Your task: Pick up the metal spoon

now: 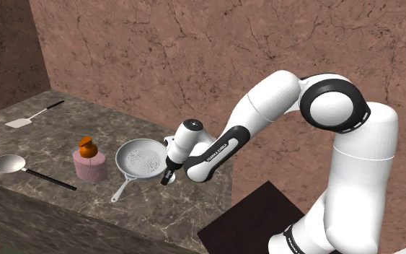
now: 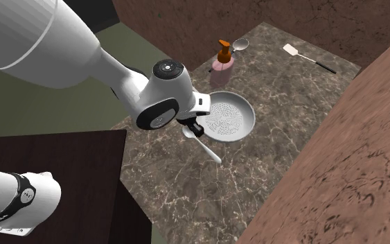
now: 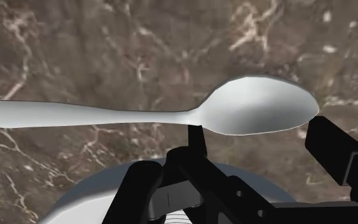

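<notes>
Shoulder view shows light lettering along the forearm of the white arm that reads FRANKA EMIKA. In the wrist view, the pale grey spoon lies flat on the brown marbled tabletop. It sits crosswise just beyond the end effector, and its bowl spans the gap between the two black fingers. Those fingers stand wide apart and clasp nothing; whether they touch the spoon I cannot tell. In the second exterior view the end effector hangs low over the bowl end of the spoon, and the handle runs toward that view's lower right. A white perforated pan lies just beside the spoon. Farther along the tabletop are a pink soap dispenser with an orange pump, a ladle and a white spatula, all well apart from the spoon.
</notes>
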You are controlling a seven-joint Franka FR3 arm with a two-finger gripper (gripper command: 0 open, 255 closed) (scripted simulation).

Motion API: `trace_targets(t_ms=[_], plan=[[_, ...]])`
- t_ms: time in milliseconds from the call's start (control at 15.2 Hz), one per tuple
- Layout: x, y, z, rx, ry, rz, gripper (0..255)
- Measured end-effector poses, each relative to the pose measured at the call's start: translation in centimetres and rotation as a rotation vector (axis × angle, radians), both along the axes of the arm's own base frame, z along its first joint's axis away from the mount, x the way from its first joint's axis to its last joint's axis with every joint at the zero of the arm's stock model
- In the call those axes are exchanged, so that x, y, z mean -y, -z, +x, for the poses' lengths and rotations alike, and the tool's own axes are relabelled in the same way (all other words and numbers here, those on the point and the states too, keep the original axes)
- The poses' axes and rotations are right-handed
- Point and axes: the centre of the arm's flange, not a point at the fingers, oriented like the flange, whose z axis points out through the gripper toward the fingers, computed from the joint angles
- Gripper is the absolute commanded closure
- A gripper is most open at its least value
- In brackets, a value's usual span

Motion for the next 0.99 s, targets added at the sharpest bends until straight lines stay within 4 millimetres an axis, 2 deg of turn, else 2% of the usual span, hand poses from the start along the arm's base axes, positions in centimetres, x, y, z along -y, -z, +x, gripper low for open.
trace_targets(t_ms=[528, 990], plan=[[0.0, -0.2, 0.0, 0.0, 0.0, 0.0, 255], [-0.1, -3.7, 0.2, 0.0, 0.0, 0.0, 255]])
